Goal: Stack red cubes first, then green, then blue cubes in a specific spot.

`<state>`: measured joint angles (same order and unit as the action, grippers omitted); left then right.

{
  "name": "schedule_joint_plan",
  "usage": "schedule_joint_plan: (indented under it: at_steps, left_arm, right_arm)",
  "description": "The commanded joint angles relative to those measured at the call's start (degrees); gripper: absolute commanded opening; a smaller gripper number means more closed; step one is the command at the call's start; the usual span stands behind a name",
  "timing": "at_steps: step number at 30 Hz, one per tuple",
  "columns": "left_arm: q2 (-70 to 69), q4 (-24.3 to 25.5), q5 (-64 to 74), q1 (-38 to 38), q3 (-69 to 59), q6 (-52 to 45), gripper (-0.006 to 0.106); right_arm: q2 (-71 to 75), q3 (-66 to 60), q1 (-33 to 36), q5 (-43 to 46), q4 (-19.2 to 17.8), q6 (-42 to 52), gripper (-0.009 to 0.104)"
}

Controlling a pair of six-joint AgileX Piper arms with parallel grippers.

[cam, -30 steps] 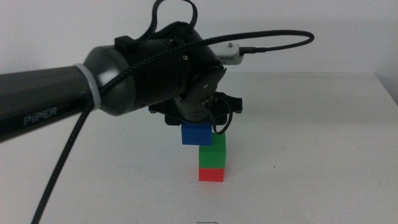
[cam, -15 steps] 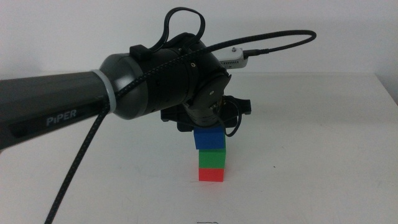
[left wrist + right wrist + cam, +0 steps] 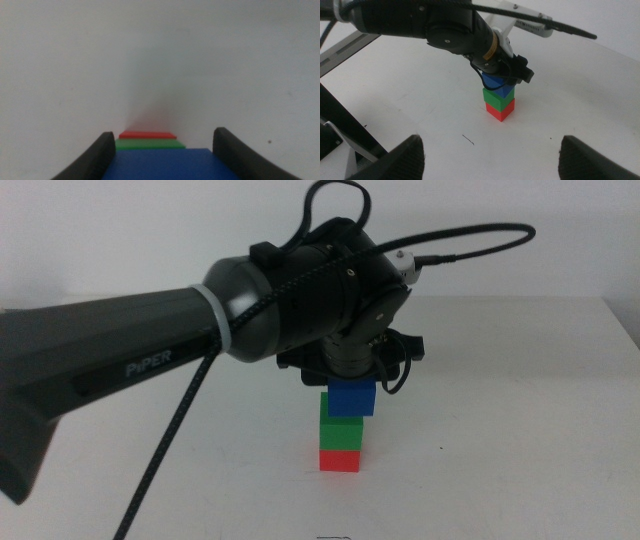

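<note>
right end effector [image 3: 490, 155] spread, waiting at 6 o'clock | red cube [image 3: 340, 460] on counter [image 3: 520, 440], green cube [image 3: 341, 430] atop | left end effector [image 3: 350, 370] pinching blue cube [image 3: 350, 399], offset toward 3 | risk: off-center release topples stack

Blue cube [image 3: 350, 399] atop green [image 3: 340, 434], red [image 3: 340, 461].

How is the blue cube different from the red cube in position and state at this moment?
The blue cube is at the top of the stack, on the green cube; the red cube is at the bottom, on the table. The left gripper holds the blue cube between its jaws; nothing grips the red one. The blue cube sits shifted sideways; the red lines up under the green. Both look equal in size.
</note>
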<state>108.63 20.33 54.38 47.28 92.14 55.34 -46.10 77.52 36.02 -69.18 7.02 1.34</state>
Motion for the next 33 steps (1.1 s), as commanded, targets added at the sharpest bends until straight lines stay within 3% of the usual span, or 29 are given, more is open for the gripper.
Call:
schedule_joint_plan:
  at_steps: [1,10,14,33]
  left_arm:
    - [-2.68,1.52,0.34,0.62,2.19,1.35,0.014]
    - [-2.68,1.66,1.21,0.62,2.20,1.41,0.014]
    - [-2.68,4.42,3.25,0.56,2.20,3.85,0.014]
    - [-2.68,3.62,0.62,0.51,1.18,1.93,0.014]
  right_arm:
    - [-0.03,1.16,-0.45,3.81,-0.27,0.30,0.082]
    - [-0.03,1.16,-0.45,3.81,-0.27,0.30,0.082]
    - [-0.03,1.16,-0.45,3.81,-0.27,0.38,0.082]
    - [-0.03,1.16,-0.45,3.81,-0.27,0.42,0.082]
